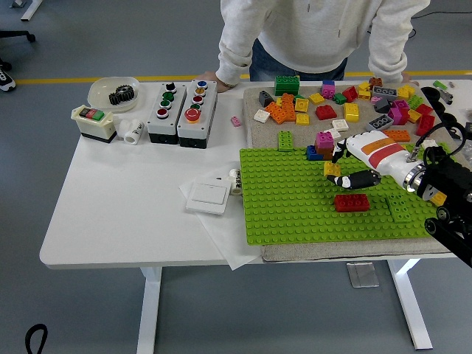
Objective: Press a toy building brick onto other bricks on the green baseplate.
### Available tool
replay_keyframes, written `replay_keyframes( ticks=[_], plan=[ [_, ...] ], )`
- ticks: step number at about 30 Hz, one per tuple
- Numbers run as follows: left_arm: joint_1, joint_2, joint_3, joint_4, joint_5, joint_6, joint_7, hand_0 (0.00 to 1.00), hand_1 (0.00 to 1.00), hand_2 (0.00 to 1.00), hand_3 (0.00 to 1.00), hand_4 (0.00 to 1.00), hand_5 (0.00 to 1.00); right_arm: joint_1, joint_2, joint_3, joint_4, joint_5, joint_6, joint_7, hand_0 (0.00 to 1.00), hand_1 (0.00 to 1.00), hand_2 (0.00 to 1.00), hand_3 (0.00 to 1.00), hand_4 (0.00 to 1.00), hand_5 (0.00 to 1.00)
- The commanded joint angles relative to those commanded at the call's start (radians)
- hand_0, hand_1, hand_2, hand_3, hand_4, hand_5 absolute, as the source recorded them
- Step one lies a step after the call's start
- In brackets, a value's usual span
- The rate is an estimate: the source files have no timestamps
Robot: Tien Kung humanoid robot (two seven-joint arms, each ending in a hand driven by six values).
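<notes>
On the green baseplate a red brick sits nearest. Just beyond it the right hand hovers, fingers curled around a small yellow brick. Pressing off-centre could leave the studs unseated or make the brick slip. The pink-and-blue stack crowds the far side; loose bricks and a person lie beyond.

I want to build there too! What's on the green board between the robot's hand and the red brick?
Nothing: in the head view only bare green baseplate studs separate the right hand from the red brick below it.
</notes>
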Motion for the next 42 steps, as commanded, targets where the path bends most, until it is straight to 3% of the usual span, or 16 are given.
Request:
replay_keyframes(
  ticks=[8,18,42],
  plan=[
    [0.002,-0.001,-0.003,0.001,0.004,0.001,-0.002,0.766,0.751,0.734,0.599,0.669,0.595,0.012,-0.096,-0.062,0.104,-0.052,0.011,0.040,0.508,0.542,0.576,0.517,0.735,0.496],
    [0.002,-0.002,0.002,0.000,-0.002,-0.003,-0.005,0.770,0.755,0.736,0.600,0.670,0.597,0.025,-0.132,-0.120,0.114,-0.089,-0.014,0.073,0.508,0.544,0.575,0.521,0.740,0.489],
    [0.013,-0.004,-0.003,-0.004,0.005,-0.015,-0.006,0.772,0.758,0.737,0.600,0.670,0.597,0.021,-0.092,-0.140,0.031,-0.131,-0.096,0.143,0.505,0.553,0.576,0.523,0.750,0.475]
  ],
)
